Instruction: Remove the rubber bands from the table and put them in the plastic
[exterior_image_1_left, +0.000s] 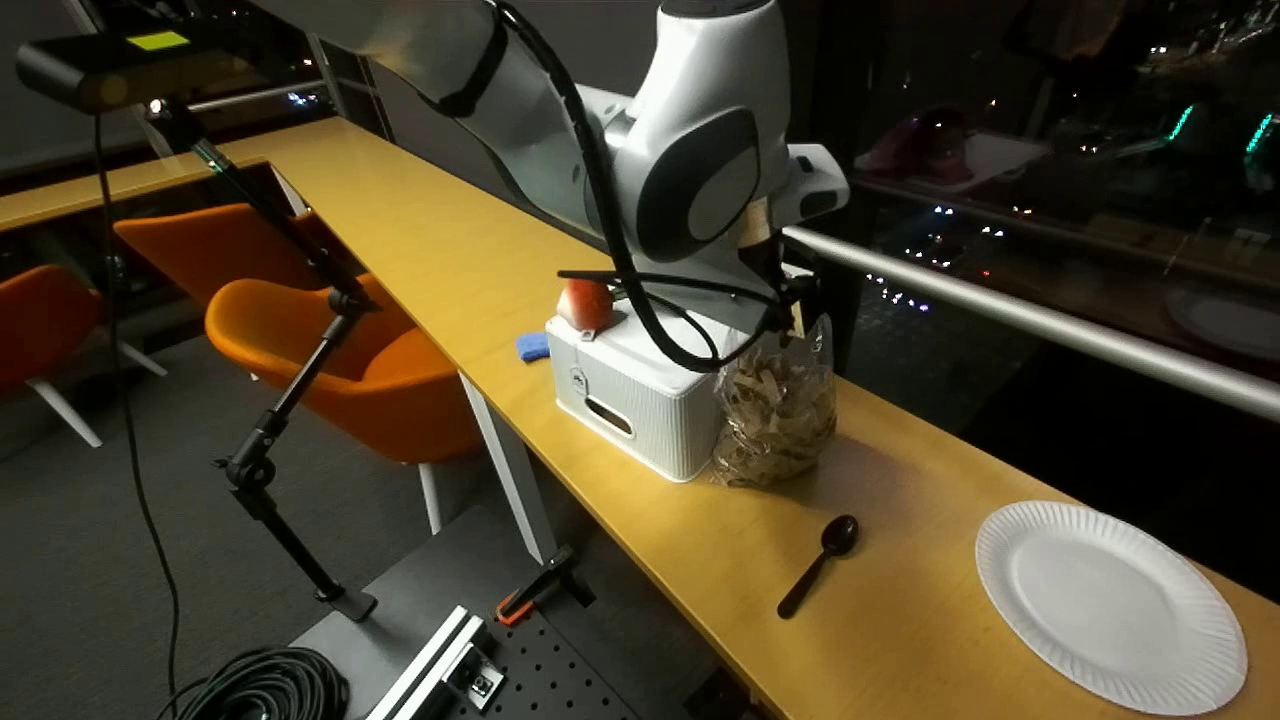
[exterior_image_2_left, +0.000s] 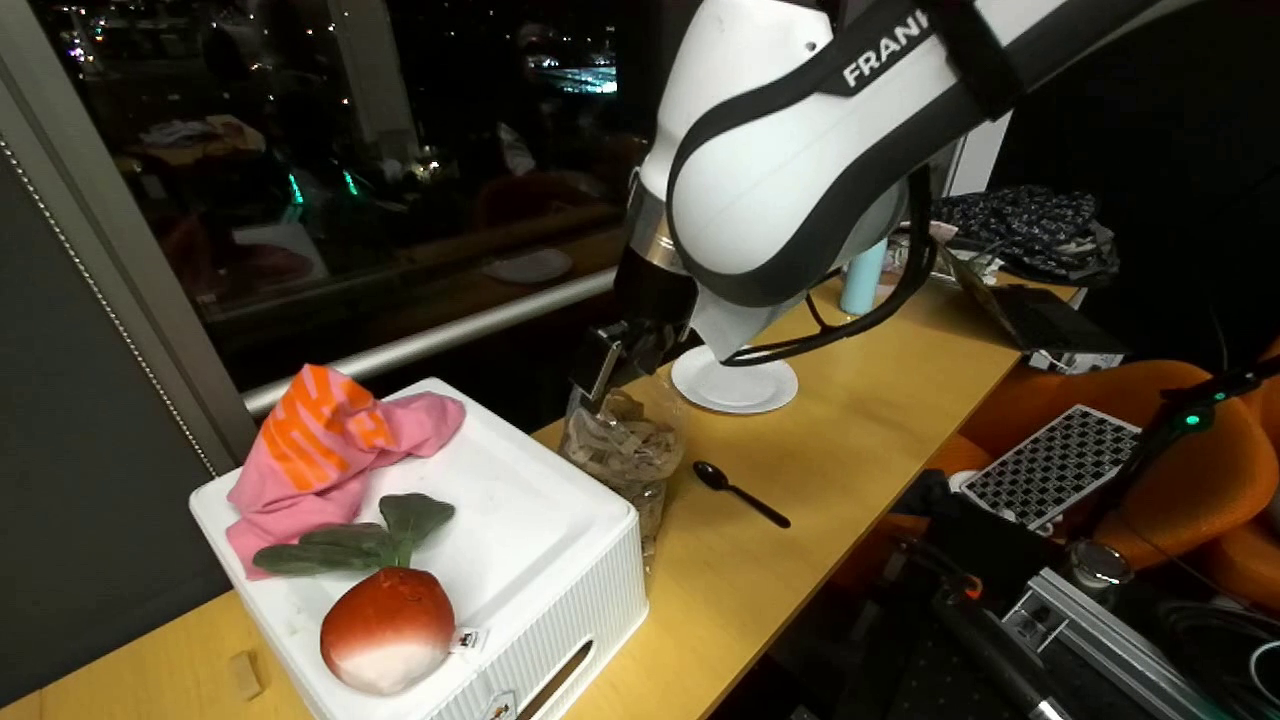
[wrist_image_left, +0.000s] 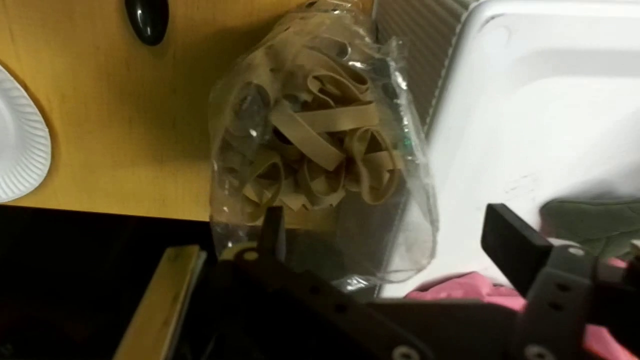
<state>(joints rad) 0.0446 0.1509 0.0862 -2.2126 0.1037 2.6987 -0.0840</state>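
Gaping in wrist view, exteriors unclear: hand (wrist_image_left: 384, 220).

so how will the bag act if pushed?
The bag likely crumples at the mouth, where only creased film shows. Below, rubber bands pack it, so that part may shift as a lump. Toward the box, close by, it would probably bunch.

The wrist view is dim, but the rubber bands (wrist_image_left: 308, 138) near the upper middle look tan. In an exterior view, the cloth (exterior_image_2_left: 325, 462) at left is pink with orange marks.
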